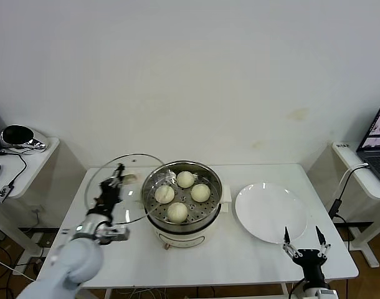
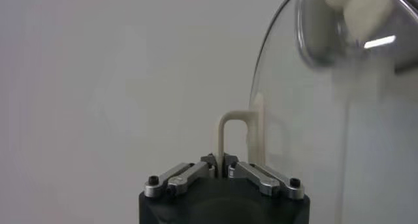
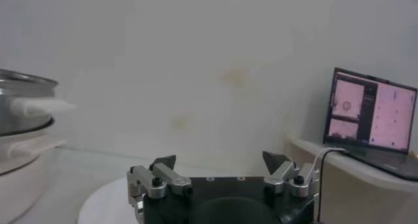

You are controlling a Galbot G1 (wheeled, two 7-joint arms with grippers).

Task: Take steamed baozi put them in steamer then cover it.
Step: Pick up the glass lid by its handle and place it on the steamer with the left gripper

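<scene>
Lid (image 1: 124,187): being held tilted near the tabletop's left edge by left gripper (image 1: 115,179), jaws pinching its handle (image 2: 233,137), ready for covering; steamer (image 1: 182,194): four baozi (image 1: 177,212) being kept inside; right gripper (image 1: 306,246): being parked at front edge, jaws spread.

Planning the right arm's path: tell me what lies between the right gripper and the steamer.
In the head view, the empty white plate lies between the open right gripper and the steamer.

- Wall (image 1: 190,68): plain off-white, faint yellowish stains toward the right.
- Table (image 1: 240,255): white, rectangular, set against the wall.
- Left side table (image 1: 34,163): white; bears a black-and-chrome object (image 1: 19,135) and trailing cables (image 1: 15,177).
- Right desk (image 1: 364,177): white; open laptop (image 1: 378,140), screen lit, cable hanging down.
- Floor (image 1: 358,258): brownish, seen at lower right.
</scene>
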